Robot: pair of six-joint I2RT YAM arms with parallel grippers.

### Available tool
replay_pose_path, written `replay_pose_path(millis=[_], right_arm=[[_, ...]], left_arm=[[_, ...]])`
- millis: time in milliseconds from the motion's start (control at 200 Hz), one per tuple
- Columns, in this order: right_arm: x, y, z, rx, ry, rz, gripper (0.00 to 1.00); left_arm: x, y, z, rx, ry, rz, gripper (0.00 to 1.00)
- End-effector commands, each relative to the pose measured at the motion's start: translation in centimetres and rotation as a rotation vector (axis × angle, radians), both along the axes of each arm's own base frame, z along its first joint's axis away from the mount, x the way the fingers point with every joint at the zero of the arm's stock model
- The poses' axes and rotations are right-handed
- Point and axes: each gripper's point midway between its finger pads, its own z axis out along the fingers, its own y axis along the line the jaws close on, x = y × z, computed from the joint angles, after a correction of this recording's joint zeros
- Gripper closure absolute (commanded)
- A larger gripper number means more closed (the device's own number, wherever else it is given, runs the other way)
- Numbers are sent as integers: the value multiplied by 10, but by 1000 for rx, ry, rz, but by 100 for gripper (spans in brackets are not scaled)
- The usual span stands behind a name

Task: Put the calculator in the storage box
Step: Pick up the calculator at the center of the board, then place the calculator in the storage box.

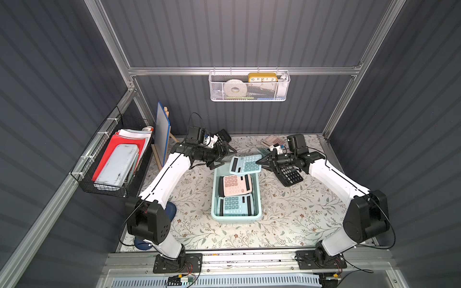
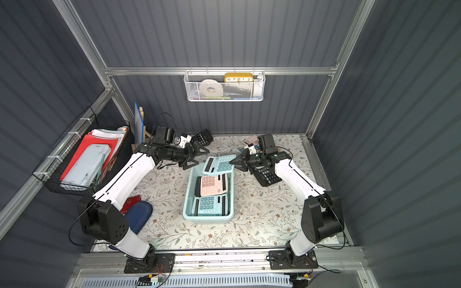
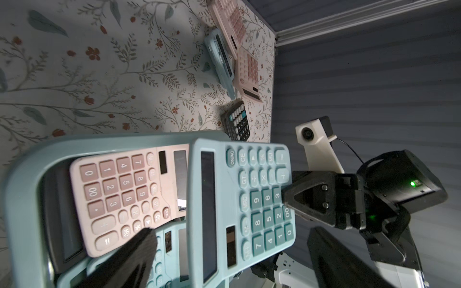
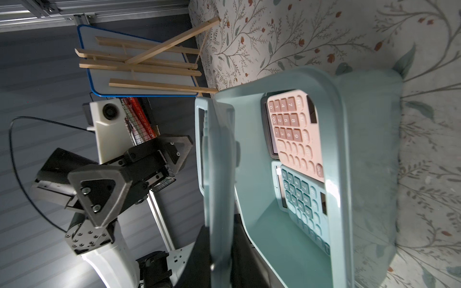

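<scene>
The teal calculator (image 4: 217, 162), clamped by the right gripper (image 1: 260, 162) mid-frame above the storage box (image 1: 235, 218), left gripper (image 1: 225, 156) splayed empty, seemingly needs lowering next

Bright overhead light on the floral bench (image 1: 287, 212), dim walls (image 1: 50, 74), calculator (image 4: 219, 162) blurred close in right wrist view

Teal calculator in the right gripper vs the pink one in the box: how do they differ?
The teal calculator is held over the far rim of the box, pinched by the right gripper; the pink calculator lies inside. Teal's screen points toward the left arm, pink's toward the right. Both are face up, same shape.
</scene>
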Motion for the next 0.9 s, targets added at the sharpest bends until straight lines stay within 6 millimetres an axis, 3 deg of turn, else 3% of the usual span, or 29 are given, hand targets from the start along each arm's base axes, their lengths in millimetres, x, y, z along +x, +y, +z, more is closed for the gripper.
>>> replay_pose_path(millis=[0, 170, 395, 895], right_arm=[[-6, 9, 5, -49, -70, 43, 100], [-9, 24, -13, -110, -76, 76, 100], [-7, 43, -30, -142, -91, 104, 100], [7, 77, -62, -128, -73, 123, 100]], left_arm=[[0, 20, 13, 96, -56, 80, 1], [1, 39, 8, 171, -62, 151, 1], [-5, 47, -6, 190, -26, 164, 1], [-5, 44, -24, 184, 9, 138, 1]])
